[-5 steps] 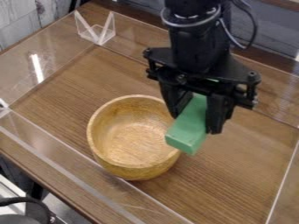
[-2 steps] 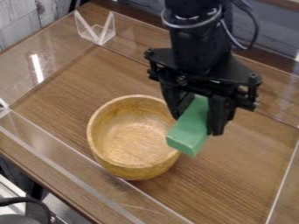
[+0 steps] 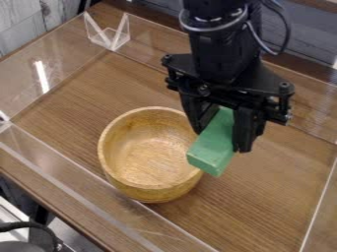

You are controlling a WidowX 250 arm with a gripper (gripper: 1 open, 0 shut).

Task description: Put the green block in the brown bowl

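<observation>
My black gripper [image 3: 226,120] points steeply down over the right half of the table and is shut on the green block [image 3: 215,146]. The block is a bright green bar hanging tilted, its lower end close over the right rim of the brown bowl [image 3: 153,153]. The bowl is round, light wood with visible grain, and holds nothing. It rests on the wooden tabletop to the lower left of the gripper. The block's upper end is hidden between the fingers.
Low clear plastic walls [image 3: 53,59] ring the wooden table [image 3: 118,89]. A small clear stand [image 3: 108,31] sits at the far left corner. Cables hang behind the arm at the top right.
</observation>
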